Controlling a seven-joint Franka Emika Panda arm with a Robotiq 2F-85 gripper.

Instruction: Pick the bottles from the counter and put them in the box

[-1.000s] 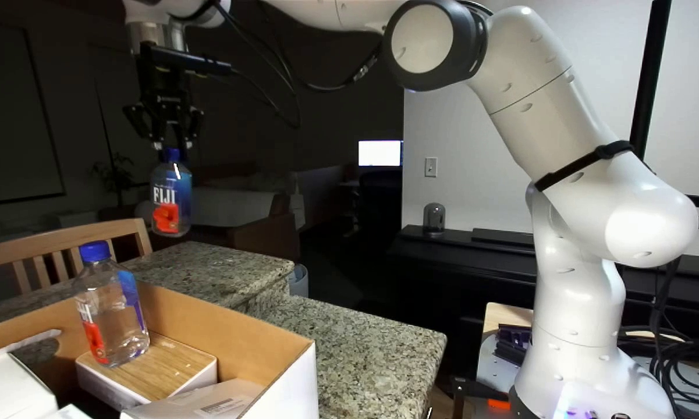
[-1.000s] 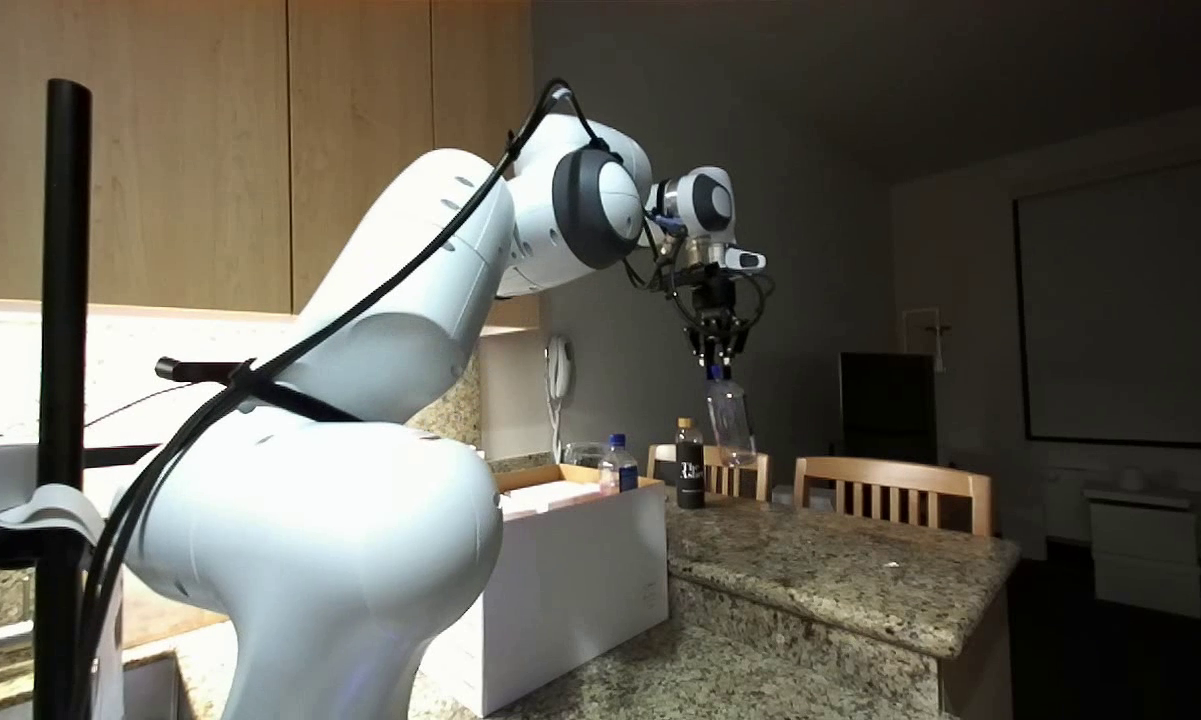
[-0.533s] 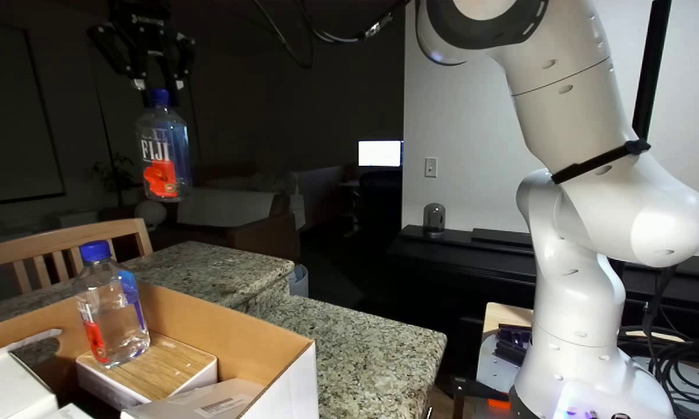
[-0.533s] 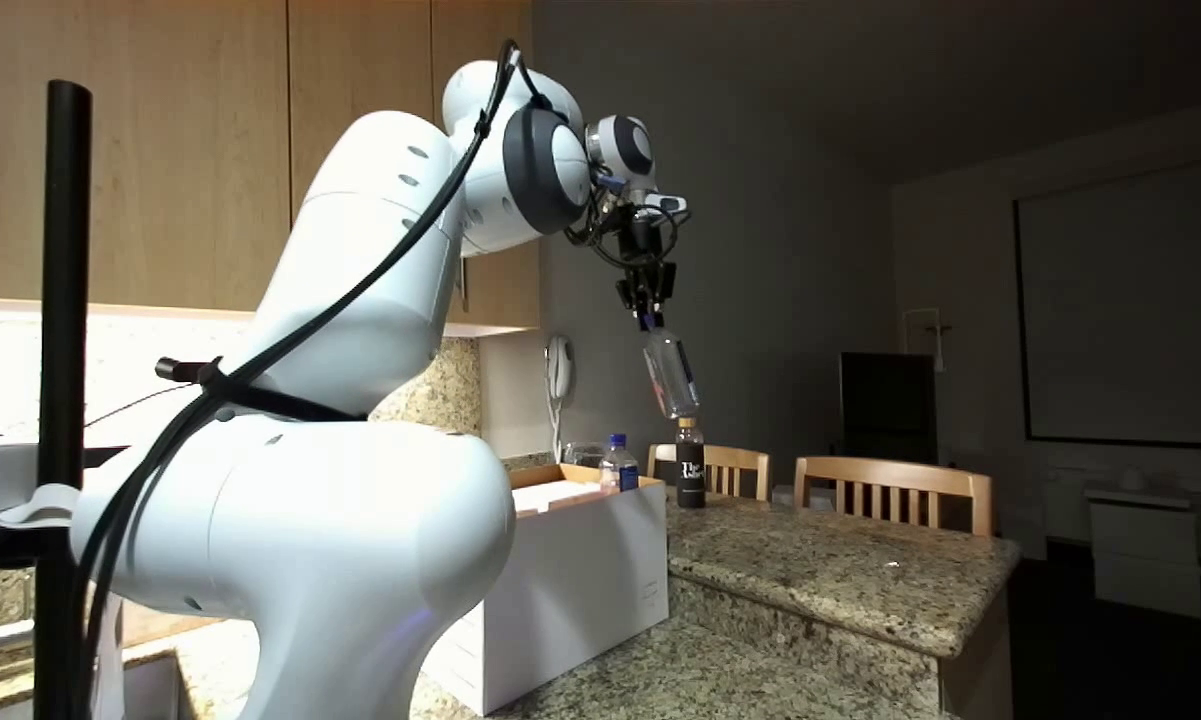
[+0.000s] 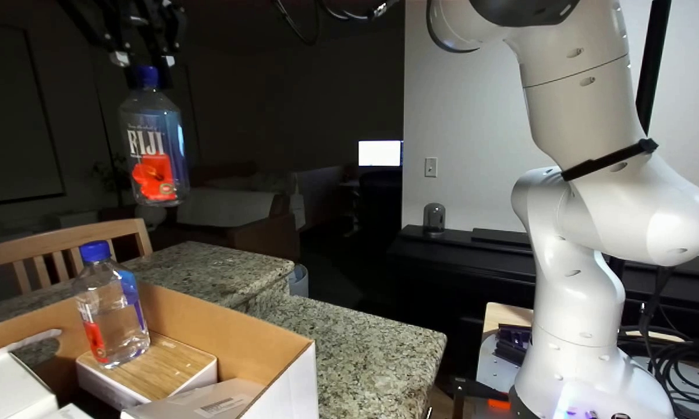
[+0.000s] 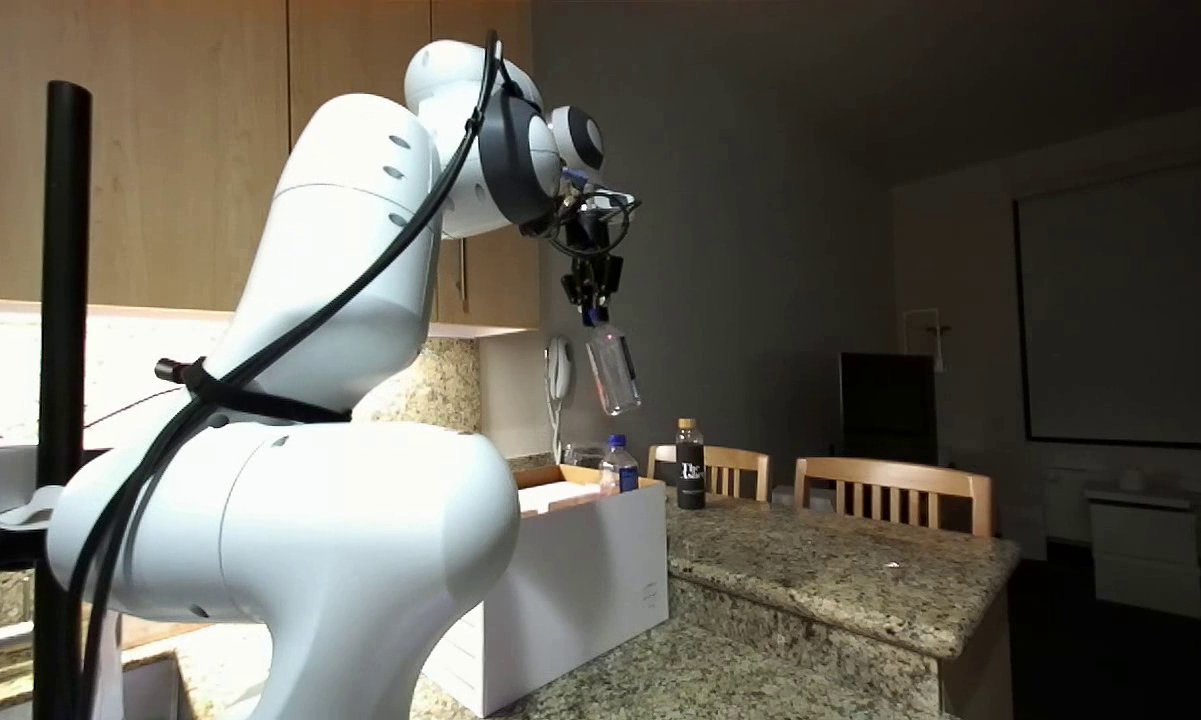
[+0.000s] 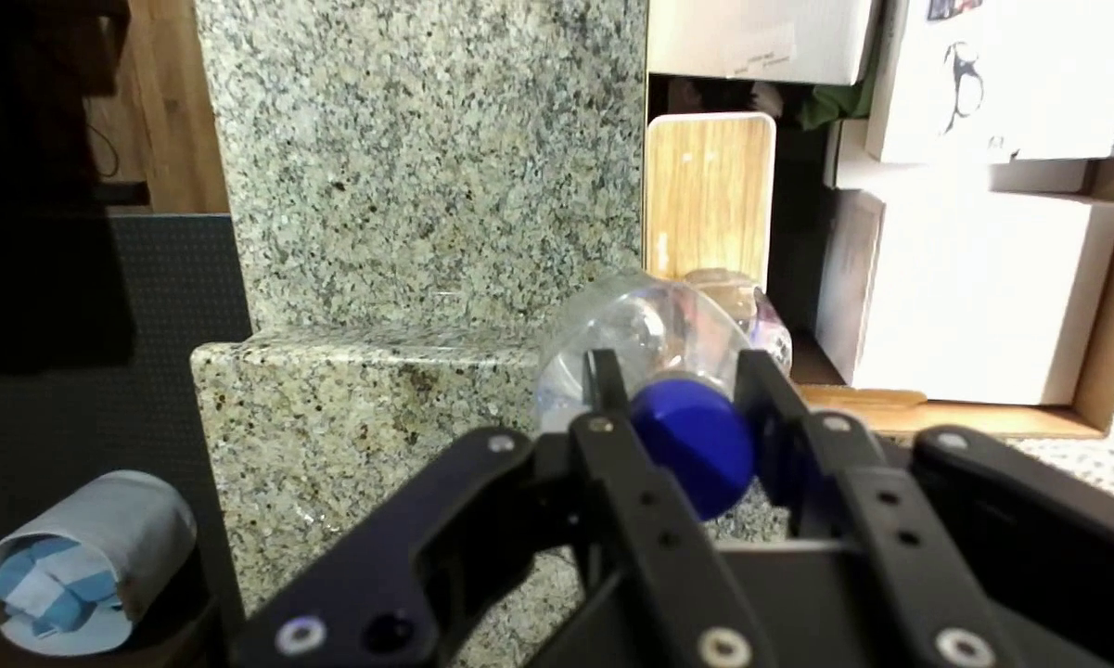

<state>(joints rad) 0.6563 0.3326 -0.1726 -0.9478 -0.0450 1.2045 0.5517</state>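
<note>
My gripper (image 5: pixel 147 74) is shut on the blue cap of a clear bottle (image 5: pixel 154 148) with a red-orange label. The bottle hangs in the air, slightly tilted, above the counter (image 5: pixel 355 355) near the box (image 5: pixel 227 320). In an exterior view the held bottle (image 6: pixel 613 370) is higher than the box's rim (image 6: pixel 580 580). In the wrist view its cap (image 7: pixel 696 445) sits between the fingers (image 7: pixel 672 399). Another blue-capped bottle (image 5: pixel 113 317) stands upright in the box on a tan wooden-topped block (image 5: pixel 169 364). In the wrist view the held bottle partly hides that bottle (image 7: pixel 728 288).
White boxes (image 7: pixel 974 297) fill much of the box. A dark bottle with a tan cap (image 6: pixel 690 470) stands on the raised counter (image 6: pixel 830 560) beside the box. Wooden chairs (image 6: pixel 890 475) are behind the counter. A bin (image 7: pixel 102 557) stands on the floor past the counter's edge.
My gripper has carried the held bottle up and across toward the box, leftward in both exterior views. The grip on it is unchanged. The bottle in the box has not moved.
</note>
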